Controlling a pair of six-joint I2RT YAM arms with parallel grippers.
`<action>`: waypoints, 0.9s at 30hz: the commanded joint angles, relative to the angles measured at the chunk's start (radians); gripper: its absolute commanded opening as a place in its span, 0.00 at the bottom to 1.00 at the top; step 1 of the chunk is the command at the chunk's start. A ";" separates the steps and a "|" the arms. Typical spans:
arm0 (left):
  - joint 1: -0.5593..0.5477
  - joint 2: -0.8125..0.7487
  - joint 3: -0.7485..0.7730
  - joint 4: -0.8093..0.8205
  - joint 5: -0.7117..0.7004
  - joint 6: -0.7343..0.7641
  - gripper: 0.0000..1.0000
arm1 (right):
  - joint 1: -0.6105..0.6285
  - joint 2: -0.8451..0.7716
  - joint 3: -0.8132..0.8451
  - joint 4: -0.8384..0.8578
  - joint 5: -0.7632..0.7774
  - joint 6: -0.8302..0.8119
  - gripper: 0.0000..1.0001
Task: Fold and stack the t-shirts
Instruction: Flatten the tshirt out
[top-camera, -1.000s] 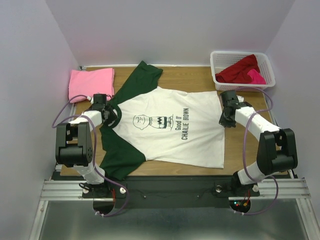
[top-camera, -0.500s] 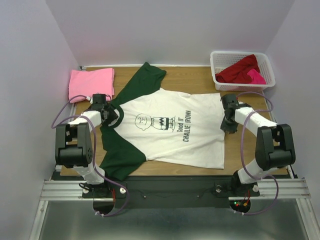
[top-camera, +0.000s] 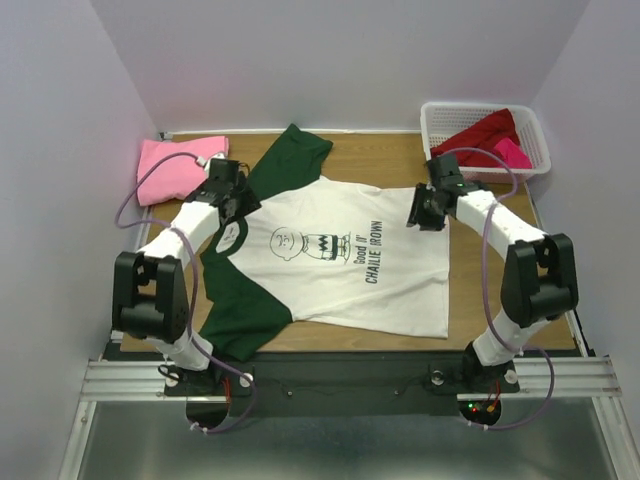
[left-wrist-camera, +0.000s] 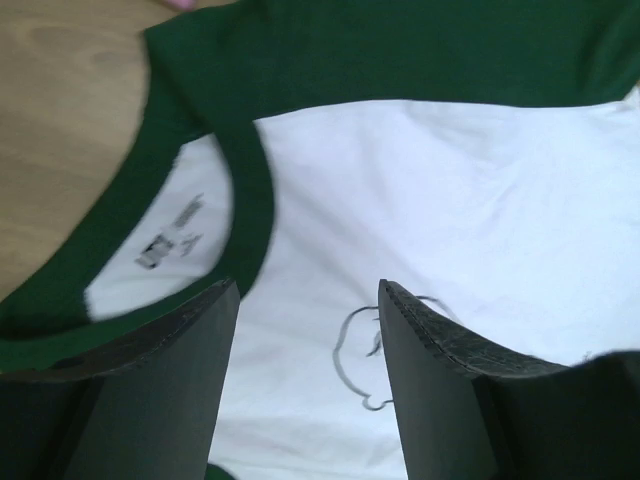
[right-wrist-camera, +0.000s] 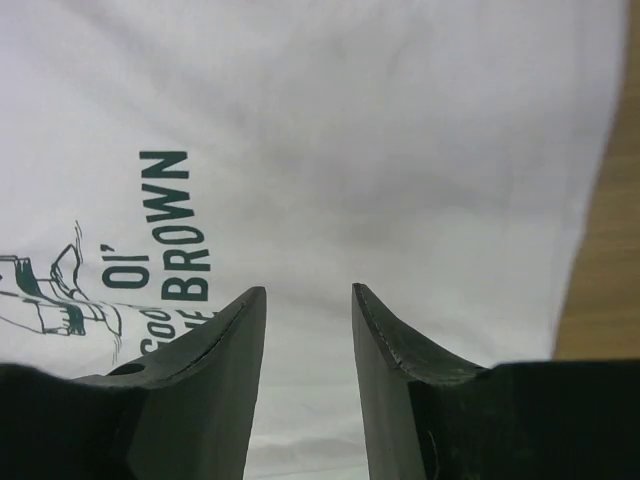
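Wooden worktop (top-camera: 380, 155) carries one white t-shirt (top-camera: 330, 270) with green sleeves, spread flat at its centre. One folded pink t-shirt (top-camera: 165, 170) lies far left. One dark red t-shirt (top-camera: 480, 140) and one magenta t-shirt (top-camera: 512, 153) sit in one basket (top-camera: 440, 135) far right. Left fingers (left-wrist-camera: 170, 390) and right fingers (right-wrist-camera: 200, 390) gape empty above the white shirt.
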 joint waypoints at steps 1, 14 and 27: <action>-0.054 0.113 0.093 -0.036 -0.034 0.004 0.64 | 0.043 0.084 0.042 0.076 -0.117 -0.007 0.45; -0.043 0.210 0.000 0.028 0.002 -0.036 0.57 | 0.048 0.043 -0.053 0.076 -0.024 0.031 0.43; 0.067 0.256 -0.035 0.073 0.068 -0.031 0.57 | 0.046 -0.198 -0.358 -0.027 0.033 0.137 0.41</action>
